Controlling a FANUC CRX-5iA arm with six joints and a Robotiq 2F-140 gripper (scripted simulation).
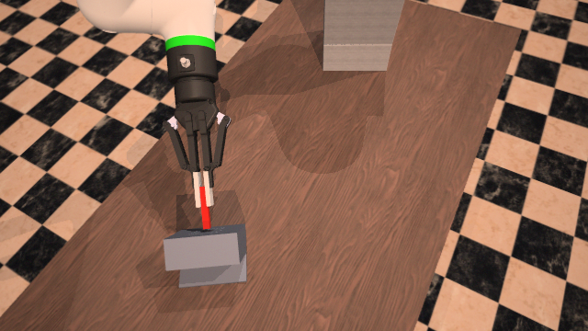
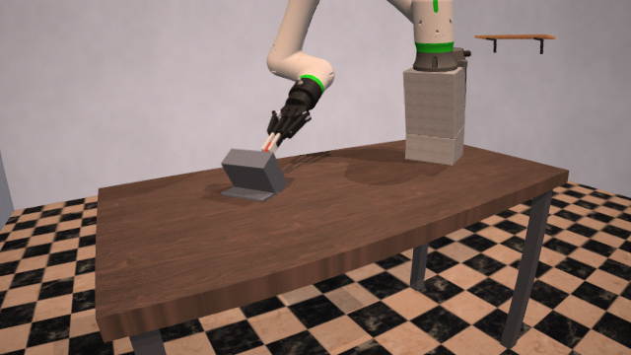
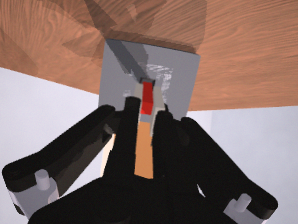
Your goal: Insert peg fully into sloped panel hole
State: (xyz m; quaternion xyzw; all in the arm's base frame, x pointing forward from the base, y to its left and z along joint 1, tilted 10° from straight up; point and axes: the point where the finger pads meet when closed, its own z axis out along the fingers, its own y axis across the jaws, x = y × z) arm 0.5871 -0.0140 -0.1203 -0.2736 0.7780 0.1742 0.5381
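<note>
A grey block with a sloped panel (image 1: 204,250) stands on a flat base on the wooden table, near its left edge; it also shows in the exterior view (image 2: 252,174) and in the wrist view (image 3: 150,82). My gripper (image 1: 203,195) is shut on a red peg (image 1: 205,211) and is tilted along the peg's axis. The peg's lower end meets the top of the sloped panel at the hole, and part of the peg still shows between the fingers and the panel. In the wrist view the peg (image 3: 147,98) lines up with the hole. The gripper also shows in the exterior view (image 2: 270,143).
The arm's grey pedestal (image 1: 358,34) stands at the far end of the table, also in the exterior view (image 2: 435,115). A small wall shelf (image 2: 515,37) hangs at the upper right. The checkered floor lies around the table.
</note>
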